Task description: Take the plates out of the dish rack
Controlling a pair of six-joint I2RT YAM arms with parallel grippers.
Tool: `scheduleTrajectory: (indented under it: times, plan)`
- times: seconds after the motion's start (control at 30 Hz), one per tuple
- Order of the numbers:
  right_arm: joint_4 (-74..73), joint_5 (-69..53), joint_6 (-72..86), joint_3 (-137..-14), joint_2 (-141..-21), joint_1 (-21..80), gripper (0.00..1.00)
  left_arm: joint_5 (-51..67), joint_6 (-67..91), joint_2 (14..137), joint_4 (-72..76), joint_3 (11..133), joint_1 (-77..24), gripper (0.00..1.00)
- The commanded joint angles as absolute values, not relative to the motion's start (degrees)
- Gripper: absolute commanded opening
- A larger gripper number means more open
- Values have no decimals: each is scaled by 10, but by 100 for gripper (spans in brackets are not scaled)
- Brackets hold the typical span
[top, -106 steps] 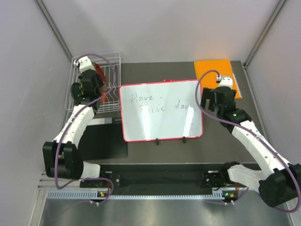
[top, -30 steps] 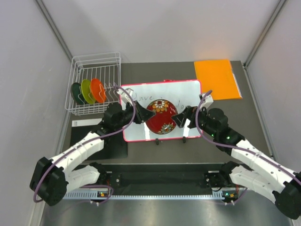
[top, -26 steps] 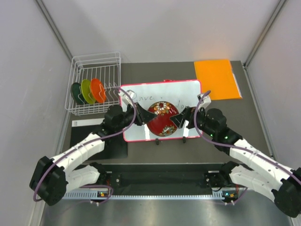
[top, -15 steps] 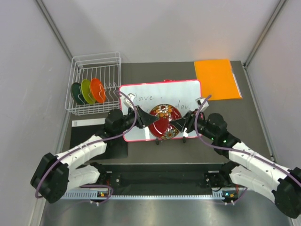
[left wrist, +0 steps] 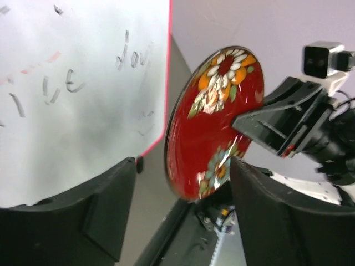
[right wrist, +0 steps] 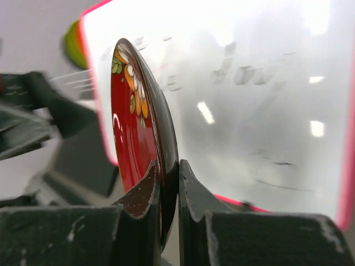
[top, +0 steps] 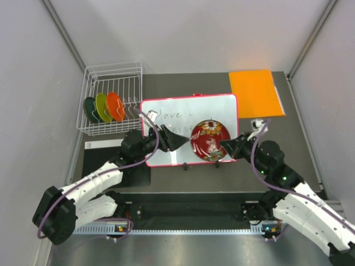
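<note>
Transfer of the dark red floral plate (top: 209, 141) is looking like the step in hand: the right gripper (top: 227, 145) is pinching its rim at three o'clock, jaws narrow on the edge, holding it tilted over the whiteboard (top: 166, 111) near its five o'clock corner. The left gripper (top: 180, 141) is hanging just off the plate's nine o'clock edge, jaws wide, gripping nothing. The orange plate (top: 115, 106), lime green plate (top: 101, 105) and dark green plate (top: 89, 108) are standing in the dish rack (top: 113, 69) at ten o'clock of the table (top: 188, 83). Next, the right arm is probably needing to lay this plate flat somewhere, while the left is free to be heading for the rack
</note>
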State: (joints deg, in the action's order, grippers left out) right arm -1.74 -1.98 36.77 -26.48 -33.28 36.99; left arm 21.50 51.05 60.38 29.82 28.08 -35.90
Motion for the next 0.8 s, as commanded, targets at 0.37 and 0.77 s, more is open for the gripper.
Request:
scheduleTrajectory:
  times: [0.37,0.77]
  plan:
    - [-446,535,356,-454,-230,340,0,-21,288,484,29,398,-358,91]
    - [-328,362,292,-425,-331,166,0,-18,292,482,38,386,-358,91]
